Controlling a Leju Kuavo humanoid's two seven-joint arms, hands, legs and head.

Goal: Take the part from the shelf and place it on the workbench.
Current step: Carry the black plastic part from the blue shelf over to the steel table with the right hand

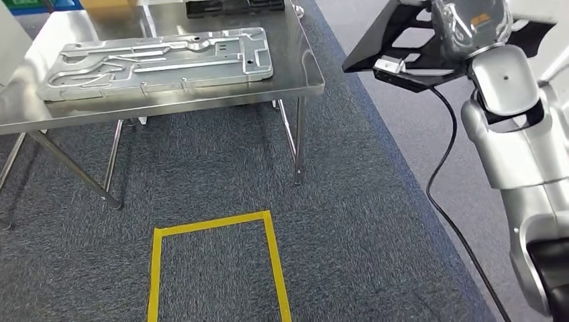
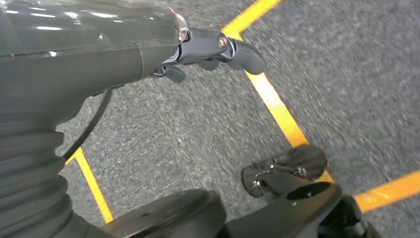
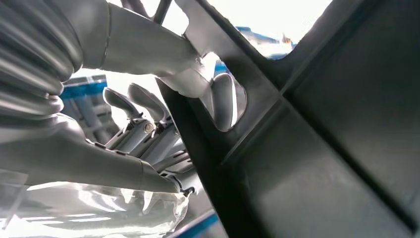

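A black, flat moulded part (image 1: 402, 47) hangs in the air at the upper right, beyond the right end of the steel workbench (image 1: 295, 80). My right hand (image 1: 463, 27) grips it at its edge. In the right wrist view the thumb (image 3: 225, 99) presses one face of the black part (image 3: 322, 148) and the fingers (image 3: 143, 124) wrap behind it. My left hand (image 2: 218, 49) hangs over the carpet, fingers stretched out with nothing in them.
A large silver metal plate (image 1: 161, 60) lies on the workbench, with another black part (image 1: 235, 7) at its far edge. Yellow tape (image 1: 272, 255) marks a rectangle on the dark carpet in front of the table. A black cable (image 1: 443, 174) dangles from my right arm.
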